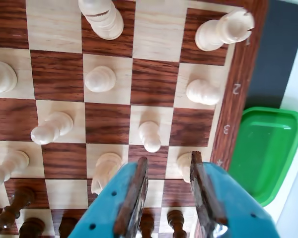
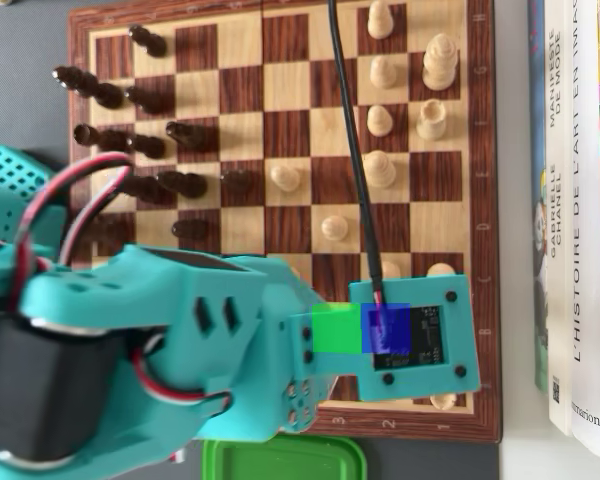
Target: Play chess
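A wooden chessboard [image 1: 155,82] fills the wrist view, and it shows in the overhead view [image 2: 242,92] too. My gripper [image 1: 169,158] hangs above its right edge, open and empty, with bare squares between the jaws. A white pawn [image 1: 150,136] stands just beyond the fingertips. Another white piece [image 1: 184,162] sits against the right finger [image 1: 201,183], and a third [image 1: 106,169] lies left of the left finger [image 1: 134,193]. Dark pieces [image 1: 176,223] stand under the gripper. In the overhead view the teal arm [image 2: 180,340] hides the gripper, white pieces [image 2: 380,170] stand on the right and dark pieces [image 2: 145,145] on the left.
A green tray [image 1: 268,148] lies beside the board's edge, also at the bottom of the overhead view [image 2: 280,460]. Books [image 2: 580,200] lie along the right side. A black cable [image 2: 350,150] runs over the board to the wrist camera board [image 2: 410,335].
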`<state>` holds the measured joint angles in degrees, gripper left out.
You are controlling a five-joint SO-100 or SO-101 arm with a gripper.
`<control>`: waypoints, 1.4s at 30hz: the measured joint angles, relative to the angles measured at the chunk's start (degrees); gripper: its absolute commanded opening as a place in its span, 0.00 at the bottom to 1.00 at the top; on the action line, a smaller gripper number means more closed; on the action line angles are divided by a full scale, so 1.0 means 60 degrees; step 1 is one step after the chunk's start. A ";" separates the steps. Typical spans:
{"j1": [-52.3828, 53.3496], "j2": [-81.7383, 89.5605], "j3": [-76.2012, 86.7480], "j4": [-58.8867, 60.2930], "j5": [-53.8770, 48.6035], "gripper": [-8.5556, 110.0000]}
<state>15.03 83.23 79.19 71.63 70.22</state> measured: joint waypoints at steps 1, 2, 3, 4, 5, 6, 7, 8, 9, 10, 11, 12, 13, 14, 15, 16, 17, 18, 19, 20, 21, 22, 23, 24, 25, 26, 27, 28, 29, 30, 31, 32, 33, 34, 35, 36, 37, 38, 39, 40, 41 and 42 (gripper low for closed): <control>0.0059 0.0220 0.0176 0.0000 0.0000 0.19; 0.0103 0.0439 0.0410 0.0000 0.0000 0.19; 0.0146 0.0718 0.0645 0.0000 0.0000 0.19; 0.0190 0.0981 0.0879 0.0000 0.0000 0.19; 0.0234 0.1274 0.1113 0.0000 0.0000 0.19; 0.0234 0.1582 0.1304 0.0000 0.0000 0.19; 0.0264 0.1890 0.1509 -0.0059 0.0000 0.19; 0.0278 0.2183 0.1743 -0.0161 0.0000 0.19; 0.0278 0.2490 0.1948 -0.0337 0.0000 0.19; 0.0278 0.2798 0.2168 -0.0542 0.0000 0.19; 0.0278 0.3135 0.2476 -0.0791 0.0000 0.19; 0.0278 0.3442 0.2754 -0.1055 0.0000 0.19; 0.0278 0.3721 0.3003 -0.1274 0.0000 0.19; 0.0278 0.4043 0.3325 -0.1523 0.0000 0.19; 0.0264 0.4365 0.3633 -0.1743 0.0029 0.19; 0.0205 0.4688 0.3882 -0.1934 0.0088 0.19; 0.0146 0.4995 0.4160 -0.2109 0.0190 0.19; 0.0044 0.5303 0.4482 -0.2300 0.0366 0.19; -0.0059 0.5610 0.4775 -0.2461 0.0571 0.19; -0.0176 0.5874 0.5054 -0.2666 0.0806 0.19; -0.0293 0.6138 0.5361 -0.2871 0.0996 0.19; -0.0469 0.6431 0.5654 -0.3091 0.1172 0.19; -0.0659 0.6694 0.5933 -0.3311 0.1348 0.19; -0.0879 0.6958 0.6240 -0.3560 0.1523 0.19; -0.1099 0.7222 0.6548 -0.3823 0.1699 0.19; -0.1230 0.7500 0.6855 -0.4058 0.1875 0.19; -0.1348 0.7749 0.7178 -0.4365 0.2051 0.19; -0.1421 0.7983 0.7515 -0.4688 0.2227 0.19; -0.1567 0.8247 0.7837 -0.5010 0.2402 0.19; -0.1743 0.8481 0.8159 -0.5376 0.2563 0.19; -0.1978 0.8701 0.8511 -0.5757 0.2725 0.19; -0.2080 0.8921 0.8848 -0.6182 0.2856 0.19; -0.2153 0.9111 0.9170 -0.6621 0.2959 0.19; -0.2168 0.9316 0.9507 -0.7075 0.3003 0.19; -0.2227 0.9551 0.9829 -0.7544 0.3032 0.19; -0.2314 0.9756 1.0093 -0.8013 0.3047 0.19; -0.2329 0.9976 1.0386 -0.8481 0.3047 0.19; -0.2329 1.0210 1.0649 -0.8965 0.3047 0.19; -0.2314 1.0444 1.0869 -0.9404 0.3047 0.19; -0.2314 1.0664 1.1118 -0.9844 0.3047 0.19; -0.2329 1.0884 1.1353 -1.0283 0.3047 0.19; -0.2358 1.1104 1.1543 -1.0723 0.3047 0.19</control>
<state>0.88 149.85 148.45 7.29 88.51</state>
